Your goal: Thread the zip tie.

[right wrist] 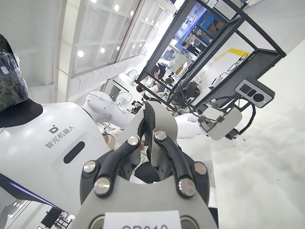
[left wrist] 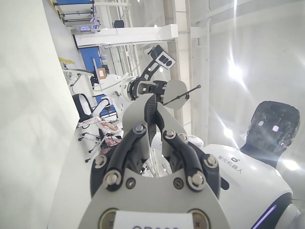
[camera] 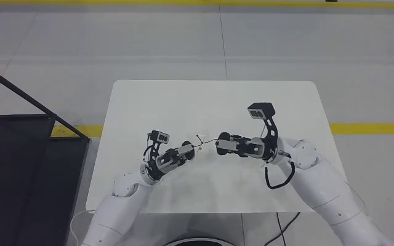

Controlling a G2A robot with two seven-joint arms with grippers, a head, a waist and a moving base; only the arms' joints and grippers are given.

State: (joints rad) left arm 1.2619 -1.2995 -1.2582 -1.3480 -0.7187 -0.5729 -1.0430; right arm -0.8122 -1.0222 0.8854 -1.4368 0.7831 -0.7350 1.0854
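far left: black metal frame [camera: 37, 103] with a dark panel [camera: 24, 172] below it, standing just off the table's left edge. the floor [camera: 61, 49] is pale grey with seams. a yellow tape line [camera: 363, 128] runs across it and passes behind the table on both sides.

the table [camera: 154, 104] is white with rounded corners. both arms work over its middle.

left gripper [left wrist: 154, 102] comes in from the near-left corner and sits a bit left of table centre. its fingers are clamped on the zip tie [left wrist: 177, 97]. the tie is thin and black, up in the air off the surface, sticking out of the fingertips and running toward the other arm. one end stands free just past the left arm's fingertips. from above it bridges the gap between the two grippers.

right gripper [right wrist: 148, 110] is just right of centre, facing the left one, tips near each other. its pads are pressed together. can't tell if the tie is caught between them.

room: high white ceiling with round lights and white beams. blue panels and benches further back, office chairs near the left side.
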